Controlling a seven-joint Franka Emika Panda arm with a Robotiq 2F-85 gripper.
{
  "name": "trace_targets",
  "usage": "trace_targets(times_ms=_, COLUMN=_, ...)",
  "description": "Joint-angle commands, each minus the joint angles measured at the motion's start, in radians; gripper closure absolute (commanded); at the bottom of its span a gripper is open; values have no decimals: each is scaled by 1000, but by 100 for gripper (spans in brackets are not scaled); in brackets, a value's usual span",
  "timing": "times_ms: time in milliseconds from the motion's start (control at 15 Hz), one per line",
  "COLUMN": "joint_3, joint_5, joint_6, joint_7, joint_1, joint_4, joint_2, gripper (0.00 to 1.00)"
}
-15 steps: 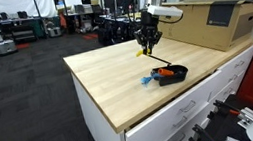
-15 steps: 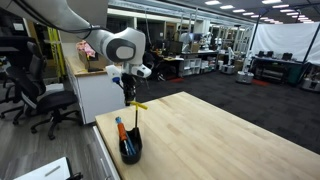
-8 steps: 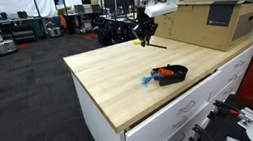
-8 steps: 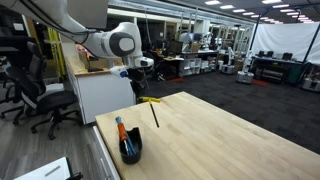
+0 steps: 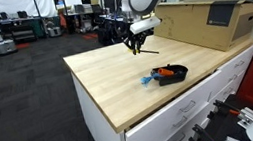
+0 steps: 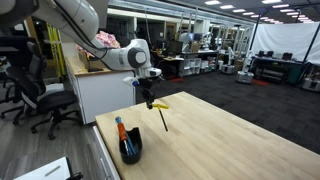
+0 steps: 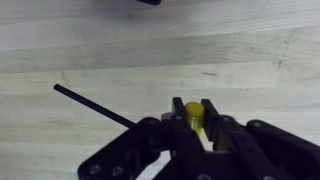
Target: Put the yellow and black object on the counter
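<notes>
**Yellow and black object [image 6: 160,105] held over the surface, release not yet made**

The yellow and black object is pinched by its yellow end between the two fingers [image 7: 181,112] of the gripper [image 7: 195,110]. The fingers are closed on it, not spread. The wrist view shows the yellow part [image 7: 195,122] wedged between them, and the thin black stick [image 7: 95,106] pokes out sideways over the wood grain. Gripping the thicker yellow end makes sense, since the stick looks too thin for a firm hold.

In an exterior view the stick slants down from the gripper [image 6: 148,97] toward the surface [image 6: 230,135]. I cannot tell whether its tip touches the wood.

The object hangs well apart from the black bowl [image 6: 130,150], over bare wood beyond it. An orange item [image 5: 171,70] and a blue item [image 5: 148,79] lie in the bowl. Keeping away from the bowl looks deliberate, because the object must end up on the surface, not in the bowl.

Judged step: carry is nearly finished, and lowering and release are left. Risk: the slim stick may roll or pivot once the fingers part.
</notes>
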Motion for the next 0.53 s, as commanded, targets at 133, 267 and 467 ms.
trace_targets(times_ms=133, joint_3=-69, joint_5=-75, joint_6=-73, joint_7=142, joint_1=93, joint_4=221, joint_2=214, gripper=94)
trace_targets(times_ms=267, joint_3=-90, joint_5=-84, joint_6=-104, joint_7=171, joint_1=121, joint_4=274, joint_2=267, gripper=94)
trace_targets(times_ms=467, joint_3=-111, joint_5=-75, joint_6=-173, joint_7=188, joint_1=150, joint_4=342, joint_2=326, gripper=94)
